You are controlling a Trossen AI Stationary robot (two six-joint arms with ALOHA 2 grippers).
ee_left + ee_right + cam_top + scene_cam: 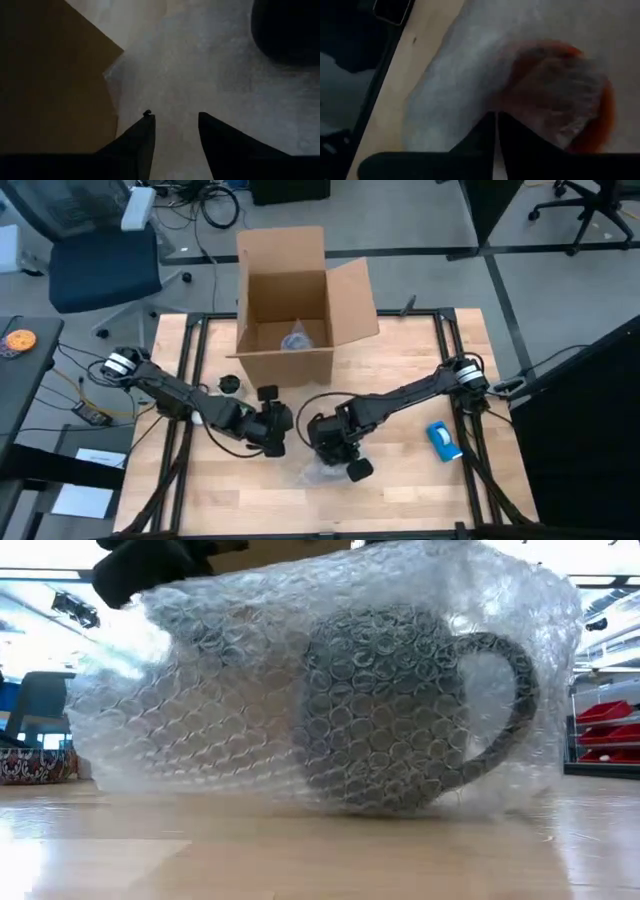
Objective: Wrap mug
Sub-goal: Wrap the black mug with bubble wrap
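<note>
Two arms work over a light wood table (400,480) w/ a black frame; grey floor round it, a blue chair (105,265) at the far left, red bins (605,730) on a shelf in the room behind. An open cardboard box (290,305) stands at the far edge, centre, some clear wrap lying inside; a blue tape roll (443,440) lies nr the right edge, a small black bit (230,383) just left of the box. Bubble wrap (230,720) sits at the near centre of the table, between the arms; the mug (385,705) is inside it, upright on the wood, handle to the side. Left gripper (175,130) is over the wrap, fingers part open, holding nothing I can see. Right gripper (496,135) is down on the wrap beside the mug's orange rim, fingers closed to a slit; can't tell if wrap is pinched.
</note>
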